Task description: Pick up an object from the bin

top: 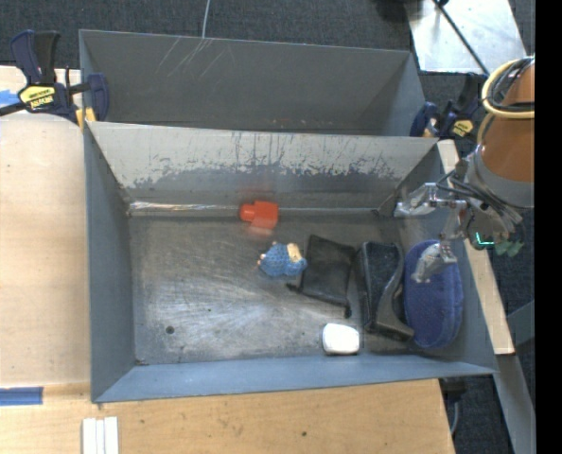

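My gripper [421, 234] hangs at the bin's right end, over the top of a dark blue oval pad [434, 303] that lies against the right wall. Its two metal fingers stand apart, open, with nothing between them; the lower fingertip [430, 263] is just above or on the pad's upper end. To the left of the pad lies a black bent strip-like thing [380, 289]. Beside that is a black flat pouch [323, 269].
A small blue fuzzy toy with a yellow patch [282, 261] lies mid-bin. An orange-red block [259, 215] sits at the foot of the back wall. A white oval piece [341, 339] rests near the front wall. The arm's orange cover is at the right rim.
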You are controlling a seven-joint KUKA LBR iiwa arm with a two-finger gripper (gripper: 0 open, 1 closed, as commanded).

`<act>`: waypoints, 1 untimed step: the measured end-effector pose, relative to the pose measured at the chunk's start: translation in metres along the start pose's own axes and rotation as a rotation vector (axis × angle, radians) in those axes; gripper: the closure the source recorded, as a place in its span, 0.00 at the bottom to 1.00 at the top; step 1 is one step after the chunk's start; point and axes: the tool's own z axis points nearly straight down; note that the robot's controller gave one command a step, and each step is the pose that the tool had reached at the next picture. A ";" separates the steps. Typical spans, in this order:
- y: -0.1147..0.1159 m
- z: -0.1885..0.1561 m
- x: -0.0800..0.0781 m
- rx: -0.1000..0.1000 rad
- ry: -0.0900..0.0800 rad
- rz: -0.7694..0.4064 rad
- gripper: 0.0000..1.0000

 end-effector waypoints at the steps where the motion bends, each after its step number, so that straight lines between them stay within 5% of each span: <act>1: 0.083 0.135 -0.035 0.005 -0.012 -0.091 0.00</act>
